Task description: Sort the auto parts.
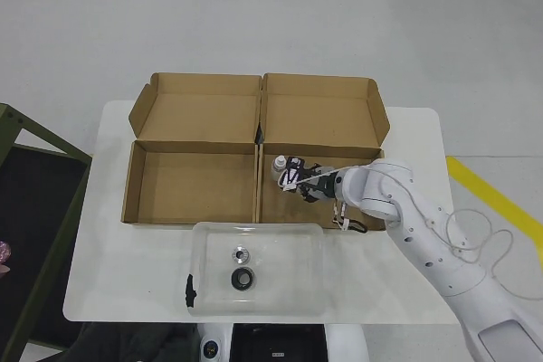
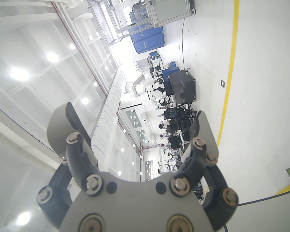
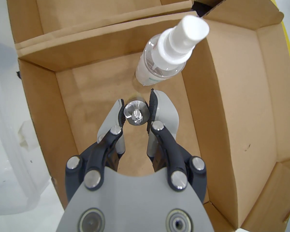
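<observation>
right end effector (image 3: 137,109) clamped on metal part (image 3: 134,116), its lower body hidden, left end effector (image 2: 134,112) spread empty

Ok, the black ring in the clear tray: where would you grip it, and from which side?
Probably from straight above, pinching across the outer edge of the ring. It lies flat on the floor of the tray, whose walls bar a side approach. Close left to right: the metal part sits close beyond it.
</observation>
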